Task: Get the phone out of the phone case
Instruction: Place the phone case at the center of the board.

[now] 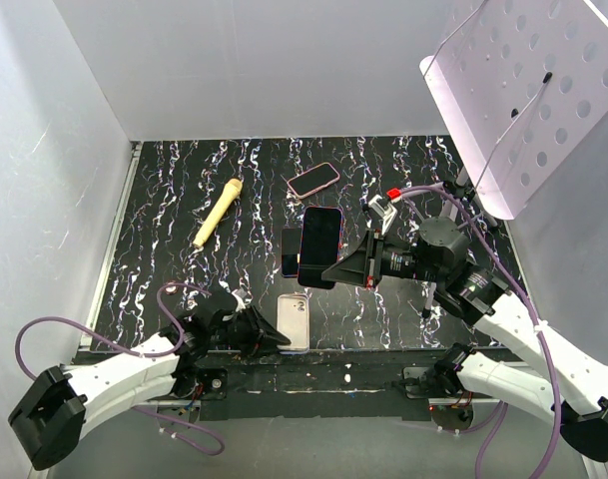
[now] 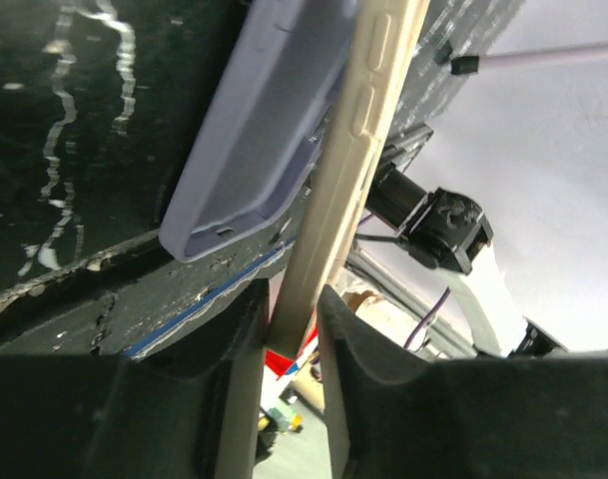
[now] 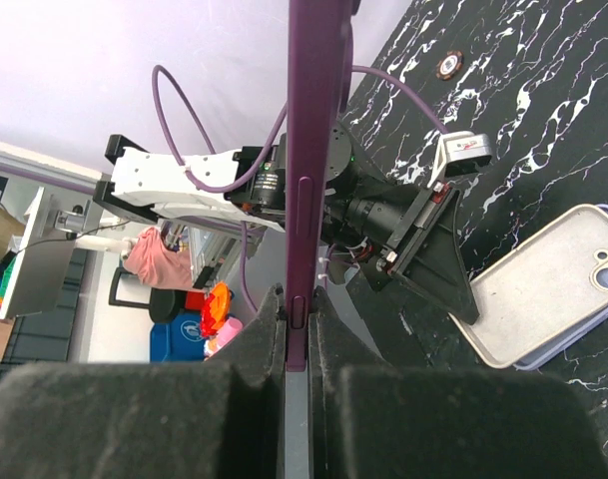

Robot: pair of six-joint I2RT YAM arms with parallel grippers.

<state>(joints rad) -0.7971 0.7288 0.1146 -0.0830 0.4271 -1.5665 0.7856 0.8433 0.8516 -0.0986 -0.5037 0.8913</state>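
Note:
My right gripper (image 1: 335, 269) is shut on the lower edge of a purple phone (image 1: 320, 242) and holds it upright above the table's middle. In the right wrist view the phone (image 3: 313, 150) stands edge-on between my fingers (image 3: 297, 309). A cream phone case (image 1: 294, 319) lies near the front edge on a lavender case. My left gripper (image 1: 272, 337) is opening on the cream case's edge (image 2: 358, 150), which runs up from between the fingertips (image 2: 292, 319). The lavender case (image 2: 254, 150) sits beside it. The cream case (image 3: 543, 294) looks hollow in the right wrist view.
A dark phone (image 1: 289, 251) lies flat under the lifted one. A pink-edged phone (image 1: 313, 180) lies further back. A cream microphone-shaped object (image 1: 218, 212) lies at back left. A white perforated panel (image 1: 523, 90) overhangs the back right. White walls enclose the table.

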